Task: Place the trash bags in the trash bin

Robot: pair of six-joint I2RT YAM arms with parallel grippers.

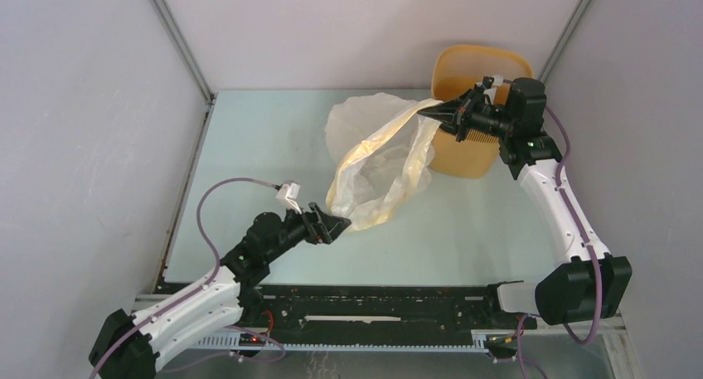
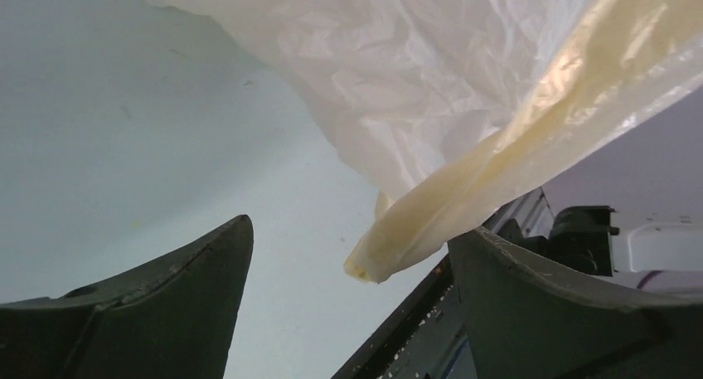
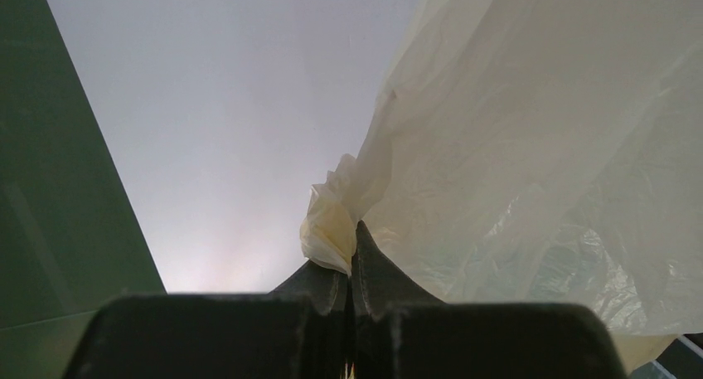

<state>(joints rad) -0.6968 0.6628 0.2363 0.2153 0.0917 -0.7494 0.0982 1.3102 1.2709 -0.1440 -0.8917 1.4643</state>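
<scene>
White links (image 1: 186,308), black joints (image 1: 580,288), purple cables (image 1: 201,209); left claw (image 1: 341,224) and right claw (image 1: 424,109) black.

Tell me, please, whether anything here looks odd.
The trash bag hangs outside the trash bin, pinched at its rim by the right pincer; its yellow-banded end dangles loose inside the open left pincer.

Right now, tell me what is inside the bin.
The bin shows a bare upper inner wall. The right tool, shut on the bag beside the bin, and its arm cover the rest, so the bottom cannot be seen.
</scene>
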